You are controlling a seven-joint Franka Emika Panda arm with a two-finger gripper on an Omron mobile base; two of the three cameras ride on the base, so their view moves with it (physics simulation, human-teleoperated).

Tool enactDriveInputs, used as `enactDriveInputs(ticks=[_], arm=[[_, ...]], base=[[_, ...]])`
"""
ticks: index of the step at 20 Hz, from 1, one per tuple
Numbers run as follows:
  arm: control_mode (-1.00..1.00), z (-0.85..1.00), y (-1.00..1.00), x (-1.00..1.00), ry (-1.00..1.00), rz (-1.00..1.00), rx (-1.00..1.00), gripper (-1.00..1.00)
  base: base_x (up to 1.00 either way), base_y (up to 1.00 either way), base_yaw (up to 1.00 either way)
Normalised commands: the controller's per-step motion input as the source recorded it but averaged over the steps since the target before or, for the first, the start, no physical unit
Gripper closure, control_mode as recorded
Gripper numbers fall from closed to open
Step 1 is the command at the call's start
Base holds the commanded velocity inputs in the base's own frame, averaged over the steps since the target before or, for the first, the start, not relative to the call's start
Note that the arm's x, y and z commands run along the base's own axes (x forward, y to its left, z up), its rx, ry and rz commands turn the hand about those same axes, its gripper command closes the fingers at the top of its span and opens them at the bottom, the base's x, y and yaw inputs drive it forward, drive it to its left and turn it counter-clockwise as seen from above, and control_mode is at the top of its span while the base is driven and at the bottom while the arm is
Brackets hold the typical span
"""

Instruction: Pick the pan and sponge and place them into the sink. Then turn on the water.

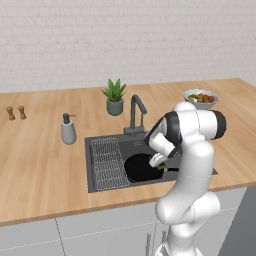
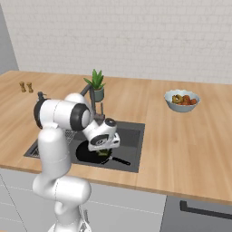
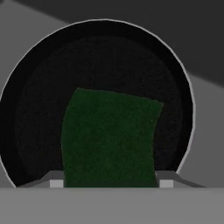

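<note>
The sponge [image 3: 109, 138] is sitting between the two finger tips of the gripper [image 3: 111, 183], green side facing the hand camera, and the jaws are closing on its two sides, so the gripper is gripping the sponge. Directly under the sponge, the pan [image 3: 39, 87] is lying inside the sink [image 1: 100, 187], and its round black bottom is showing above the sponge and on both sides of it in the hand view. So the relation that matters is simple: the sponge is hanging above the handle side of the pan, and I cannot tell if it is already touching the pan floor or is a little above it. In the right base view the thin handle of the pan [image 2: 118, 160] is pointing away from the faucet, toward the front right corner of the sink. The faucet [image 1: 136, 111] is standing at the back edge of the sink, beyond the gripper, and the wire rack [image 1: 106, 162] is filling the left part of the sink, beside the pan. I am judging that the next move needs only to open the jaws here, because the sponge will be falling into the pan and so into the sink; after that the hand must be going up and back to the faucet.
</note>
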Motion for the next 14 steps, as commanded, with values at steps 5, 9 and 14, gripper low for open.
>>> enactDriveInputs(ticks=[5,9,14], arm=[[-1.0,0.0,0.06,0.12,-0.02,0.0,0.0,1.0],[-1.0,-0.01,0.0,0.01,0.0,0.0,0.0,1.0],[-1.0,0.01,0.01,-0.14,-0.04,0.0,0.0,-1.0]], base=[[0.0,0.0,0.0],[0.0,0.0,0.0],[0.0,0.0,0.0]])
